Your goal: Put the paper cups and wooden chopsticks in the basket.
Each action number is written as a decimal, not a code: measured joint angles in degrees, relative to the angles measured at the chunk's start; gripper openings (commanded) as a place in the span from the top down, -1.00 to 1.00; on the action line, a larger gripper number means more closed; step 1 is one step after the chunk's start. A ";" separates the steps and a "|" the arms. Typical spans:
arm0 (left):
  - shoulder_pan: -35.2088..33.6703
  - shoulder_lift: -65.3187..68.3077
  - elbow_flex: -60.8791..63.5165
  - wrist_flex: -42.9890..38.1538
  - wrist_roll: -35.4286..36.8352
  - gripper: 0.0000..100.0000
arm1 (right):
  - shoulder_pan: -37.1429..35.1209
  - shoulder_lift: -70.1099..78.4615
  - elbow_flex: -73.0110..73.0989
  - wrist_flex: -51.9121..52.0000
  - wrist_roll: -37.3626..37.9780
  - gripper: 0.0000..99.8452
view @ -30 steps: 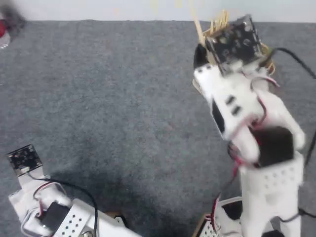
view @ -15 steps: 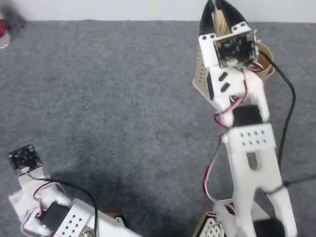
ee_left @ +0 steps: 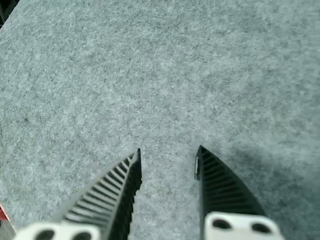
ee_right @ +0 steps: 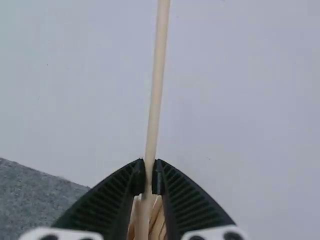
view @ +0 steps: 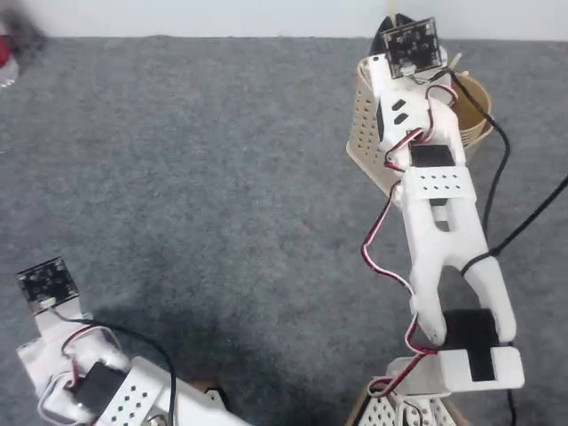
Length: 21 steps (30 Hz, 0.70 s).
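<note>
One basket (view: 362, 124) sits upper right, at the far edge of the mat (view: 222, 177) — your right gripper (ee_right: 148, 167) above it, clenched on one chopstick (ee_right: 156, 90). Your left gripper (ee_left: 169, 152), lower left, hangs released.

Pale chopstick (ee_right: 155, 75), ribbed black fingers (ee_right: 115, 196), grey carpet (view: 195, 160), cream perforated basket (view: 362, 117).

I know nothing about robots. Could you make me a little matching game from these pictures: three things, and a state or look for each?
Things:
1. left claw
2. right claw
3. basket

States:
A. shut on a wooden chopstick
B. open over the grey mat
C. cream, with holes in its side

Pairs: 1-B; 2-A; 3-C
</note>
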 measured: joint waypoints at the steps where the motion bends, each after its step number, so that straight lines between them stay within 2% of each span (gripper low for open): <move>1: 0.09 0.00 0.00 0.00 0.00 0.66 | 0.00 0.00 0.00 0.09 0.00 0.84; 4: 0.35 0.00 0.00 0.00 0.00 0.66 | 0.26 0.00 -0.26 2.20 0.00 0.74; 13: 0.53 0.00 0.00 0.00 0.00 0.66 | 0.44 -5.80 -0.26 8.70 0.09 0.76; 18: 0.53 0.00 0.00 0.00 0.00 0.66 | 2.37 -10.37 -0.53 13.01 0.09 0.75; 21: 0.53 0.00 0.00 0.00 0.00 0.66 | 5.27 -14.24 -4.66 19.08 -1.23 0.75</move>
